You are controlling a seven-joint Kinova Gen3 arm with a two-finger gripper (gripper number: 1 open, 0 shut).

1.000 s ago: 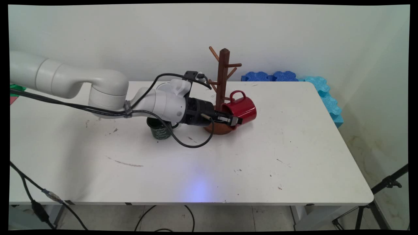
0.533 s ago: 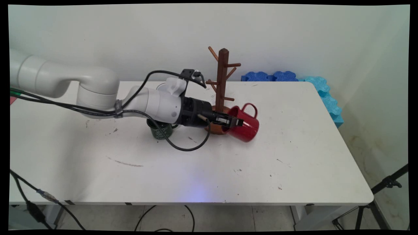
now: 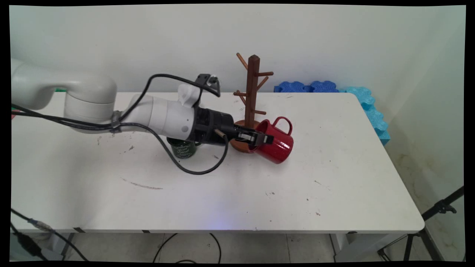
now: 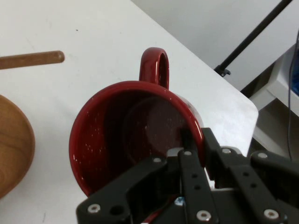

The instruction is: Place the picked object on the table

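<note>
Fingers [image 4: 198, 140] clamp red mug [image 3: 276, 142] rim (one inside, one outside), mug tilted.

Mug tree [image 3: 251, 100] crowds end effector [image 3: 264, 139] — table [image 3: 334, 167] right apparently open.

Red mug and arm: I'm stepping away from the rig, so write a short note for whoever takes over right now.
Gripper: shut on the red mug's rim, one finger inside, one outside.
Red mug: tilted, mouth toward the gripper, handle up, just right of the mug tree's round base; whether it touches the white table cannot be told.
Mug tree: upright, no mug on its pegs.
Green mug: stands on the table under the wrist.
Since a second ago: the red mug has changed its tilt.
</note>
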